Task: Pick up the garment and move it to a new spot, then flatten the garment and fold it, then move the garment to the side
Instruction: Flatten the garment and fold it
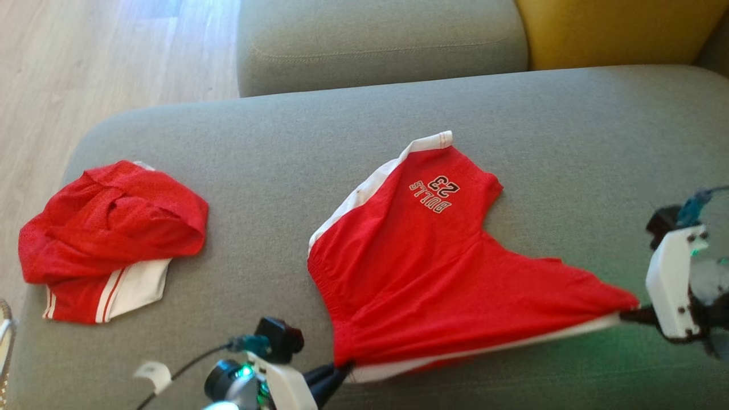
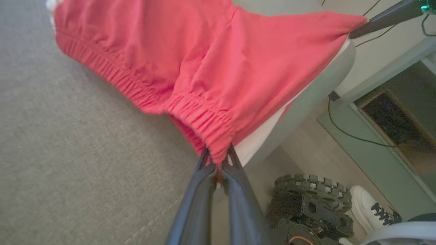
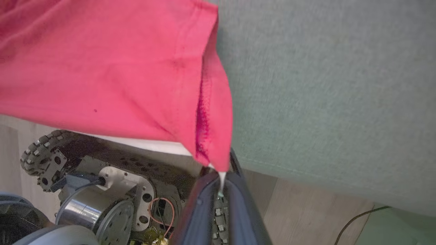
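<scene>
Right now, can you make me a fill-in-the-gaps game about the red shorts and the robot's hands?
1. The red shorts have the number ____ printed on them.
2. The left gripper pinches their stretchy ____, while the right gripper pinches a far corner.
3. A second red garment lies crumpled on the robot's ____ side.
4. The cushion at the back is coloured ____.

Missing words: 23; waistband; left; yellow.

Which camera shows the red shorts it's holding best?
The head view: the whole red shorts show, lettering included. The left wrist view gives the elastic waistband corner, the right wrist view a hem corner.
</scene>
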You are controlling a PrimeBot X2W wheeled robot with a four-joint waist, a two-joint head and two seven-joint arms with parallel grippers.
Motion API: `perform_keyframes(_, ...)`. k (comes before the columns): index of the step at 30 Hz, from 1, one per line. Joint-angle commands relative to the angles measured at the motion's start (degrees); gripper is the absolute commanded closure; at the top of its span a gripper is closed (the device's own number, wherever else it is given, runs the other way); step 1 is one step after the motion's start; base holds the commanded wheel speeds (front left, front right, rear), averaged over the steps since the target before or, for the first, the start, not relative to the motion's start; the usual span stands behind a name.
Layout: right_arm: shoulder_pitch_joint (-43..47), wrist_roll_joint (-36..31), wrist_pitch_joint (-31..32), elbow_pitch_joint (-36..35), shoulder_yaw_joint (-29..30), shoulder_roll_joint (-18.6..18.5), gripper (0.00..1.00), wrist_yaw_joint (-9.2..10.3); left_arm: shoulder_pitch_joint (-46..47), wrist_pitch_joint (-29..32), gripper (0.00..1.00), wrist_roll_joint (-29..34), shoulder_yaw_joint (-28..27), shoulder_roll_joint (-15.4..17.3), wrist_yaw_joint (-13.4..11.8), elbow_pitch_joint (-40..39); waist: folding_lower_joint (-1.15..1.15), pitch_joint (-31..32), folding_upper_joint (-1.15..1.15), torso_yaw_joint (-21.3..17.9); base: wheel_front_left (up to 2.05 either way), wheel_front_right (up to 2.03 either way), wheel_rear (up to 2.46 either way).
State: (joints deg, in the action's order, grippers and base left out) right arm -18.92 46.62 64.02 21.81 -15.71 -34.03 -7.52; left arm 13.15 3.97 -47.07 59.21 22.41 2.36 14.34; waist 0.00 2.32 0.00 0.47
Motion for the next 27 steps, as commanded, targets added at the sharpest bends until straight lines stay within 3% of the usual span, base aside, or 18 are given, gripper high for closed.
perform_keyframes(1, -1.7, -1.0, -0.3, -3.1, 1.8, -0.9, 1.0, 0.03, 2.6, 0.0, 1.0, -0.8, -3.4, 1.9, -0.3, -2.3, 0.0, -0.2, 0.0, 0.3, 0.0, 0.0, 0.0)
perform_keyframes(13, -10.4, -7.1, 0.2, -6.7, 9.9, 6.3, 1.0, 0.03, 6.6, 0.6, 1.0, -8.6, -10.5, 2.0, 0.1, -6.8, 0.0, -3.5, 0.0, 5.0, 0.0, 0.0, 0.0)
perform_keyframes(19, -18.2, -10.7, -3.0, -5.0, 9.8, 8.4, 1.0, 0.03, 10.4, 0.6, 1.0, -10.7, -11.8, -1.1, 1.4, -5.7, 0.0, -7.9, 0.0, 8.1, 0.0, 0.0, 0.0)
perform_keyframes(27, -28.9, -15.3, -10.9, 2.2, 6.6, 10.7, 1.0, 0.03, 17.3, -0.6, 1.0, -11.2, -12.5, -6.7, 2.9, -0.7, 0.0, -15.8, 0.0, 12.0, 0.0, 0.0, 0.0)
